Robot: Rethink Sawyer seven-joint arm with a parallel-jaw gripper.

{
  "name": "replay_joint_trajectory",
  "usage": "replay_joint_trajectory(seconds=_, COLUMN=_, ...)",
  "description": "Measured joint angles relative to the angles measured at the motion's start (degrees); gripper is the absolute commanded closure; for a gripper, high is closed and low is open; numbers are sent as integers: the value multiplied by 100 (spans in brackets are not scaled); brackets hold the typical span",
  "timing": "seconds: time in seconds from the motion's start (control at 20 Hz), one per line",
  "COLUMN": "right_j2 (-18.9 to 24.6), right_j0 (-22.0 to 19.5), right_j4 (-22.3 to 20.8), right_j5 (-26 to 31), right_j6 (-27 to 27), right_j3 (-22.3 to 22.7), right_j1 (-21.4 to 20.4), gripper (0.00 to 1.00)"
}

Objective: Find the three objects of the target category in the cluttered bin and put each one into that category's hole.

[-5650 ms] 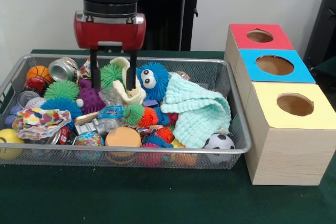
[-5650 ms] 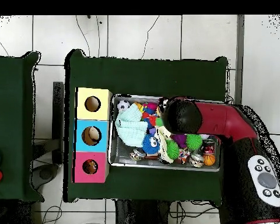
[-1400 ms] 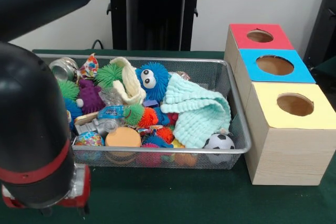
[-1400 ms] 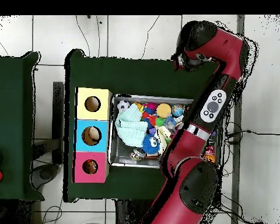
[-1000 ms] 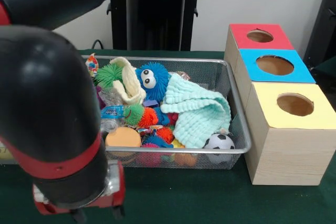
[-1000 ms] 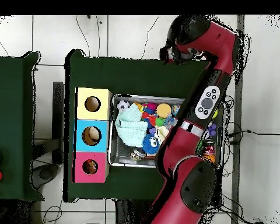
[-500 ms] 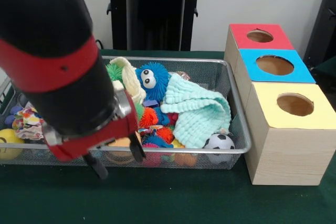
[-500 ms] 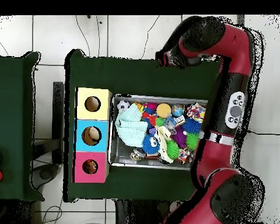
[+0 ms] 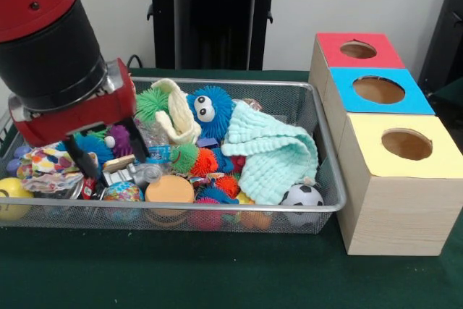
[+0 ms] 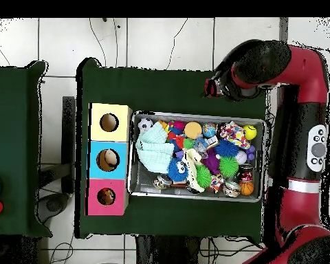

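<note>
Three cloths (image 9: 276, 151) in mesh bin (image 9: 329, 179)

A wire basket (image 9: 329, 179) sits mid-table, crowded with toys. Three boxes (image 9: 394, 200) stand in a row touching its 3 o'clock side. Inside, a knit cloth (image 9: 275, 153) lies toward 3 o'clock, a dotted cloth (image 9: 43, 164) at 9 o'clock, and a toy football (image 9: 302, 195) at 5 o'clock.

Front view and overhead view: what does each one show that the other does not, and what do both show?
Only the front view shows the gripper open and empty. Only the overhead view shows things inside the blue box's hole and the red box's hole, and the bin's whole outline. Both show the mint-green cloth, the cream cloth and the empty yellow box's hole.
</note>
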Motion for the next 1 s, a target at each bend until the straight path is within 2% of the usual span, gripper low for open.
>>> replay_joint_trajectory(seconds=0.3, right_j2=-530, right_j0=-92, right_j4=421, right_j5=-385, right_j6=529, right_j3=526, right_j1=-363, gripper=0)
replay_joint_trajectory(seconds=1.0, right_j2=-1519, right_j0=-37, right_j4=1094, right_j5=-906, right_j6=582, right_j3=1164, right_j1=-826, gripper=0)
